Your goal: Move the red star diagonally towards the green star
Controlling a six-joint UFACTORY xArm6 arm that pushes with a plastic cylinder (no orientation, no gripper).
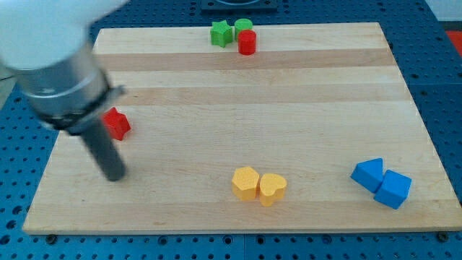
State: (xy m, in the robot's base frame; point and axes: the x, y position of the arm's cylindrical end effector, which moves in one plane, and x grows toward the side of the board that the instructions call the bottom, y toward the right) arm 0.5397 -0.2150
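The red star (117, 123) lies near the board's left edge, partly behind my rod. My tip (115, 175) rests on the board just below the red star, close to it. The green star (221, 33) sits at the view's top, near the board's top edge, far up and to the right of the red star.
A green cylinder (243, 27) and a red cylinder (247, 42) stand right of the green star. A yellow hexagon (245, 183) and a yellow heart (272, 188) lie at the bottom middle. Two blue blocks (369, 174) (393, 189) lie at the bottom right. The wooden board (289, 108) ends on all sides.
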